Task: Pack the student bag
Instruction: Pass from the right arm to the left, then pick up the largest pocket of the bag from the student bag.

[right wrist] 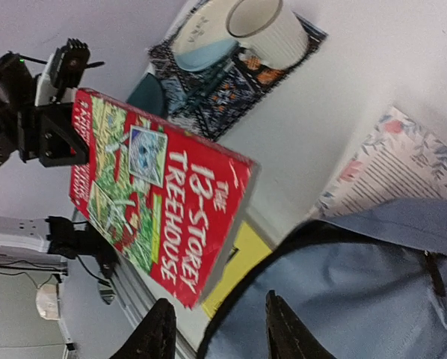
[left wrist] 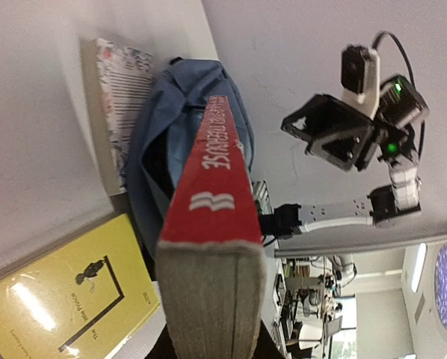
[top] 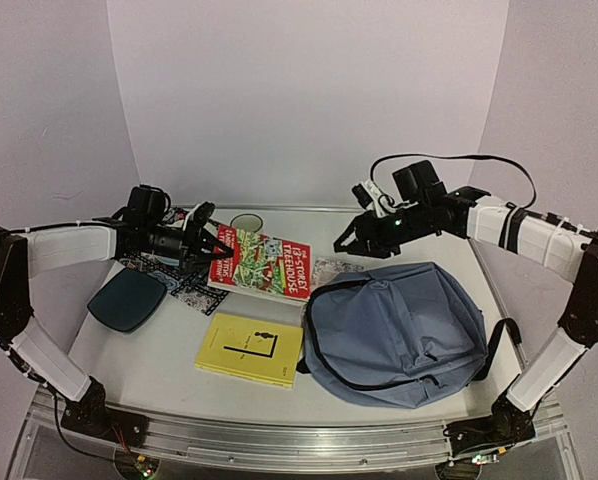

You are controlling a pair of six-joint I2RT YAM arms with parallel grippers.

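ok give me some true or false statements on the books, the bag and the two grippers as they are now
1. The left gripper is shut on the red book. True.
2. The right gripper is clamped on the student bag. False: it hovers open, with nothing between its fingers.
3. The yellow book is inside the bag. False: it lies on the table beside the bag.
4. The teal tray sits on the left arm's side of the table. True.
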